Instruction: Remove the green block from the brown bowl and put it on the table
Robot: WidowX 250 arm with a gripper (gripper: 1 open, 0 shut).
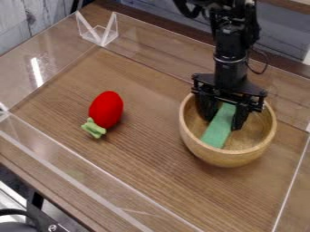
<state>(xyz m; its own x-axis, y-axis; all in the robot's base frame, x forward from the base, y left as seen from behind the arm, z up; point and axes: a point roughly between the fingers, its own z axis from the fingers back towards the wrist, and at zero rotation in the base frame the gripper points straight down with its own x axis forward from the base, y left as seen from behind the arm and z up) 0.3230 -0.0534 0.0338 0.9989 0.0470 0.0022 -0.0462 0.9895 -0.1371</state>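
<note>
"Where has it got to with that green block (219, 127)?"

"The block is lying inside the brown bowl (226, 158), long side running up under the pincer (227, 106). From here I'd say the grasp is the step in hand."

"Has it got hold of it?"

"Looks that way to me. The pincer is clenched on the upper part of the block, down inside the rim. The lower end pokes out towards us."

"So what does the next move ask for?"

"A straight lift, I'd think, high enough that the trailing end clears the thick rim. Go sideways too soon and the block could catch the wall and drag the bowl along, or twist out of the grip."

"And after that?"

"Over to the counter (145, 168). There's bare wood in front of the bowl, and more to the left of it as we look, short of the red toy (105, 110). I'd bring it down low before letting go, so it doesn't tumble. None of the carrying is done; the block's well within the bowl."
</note>
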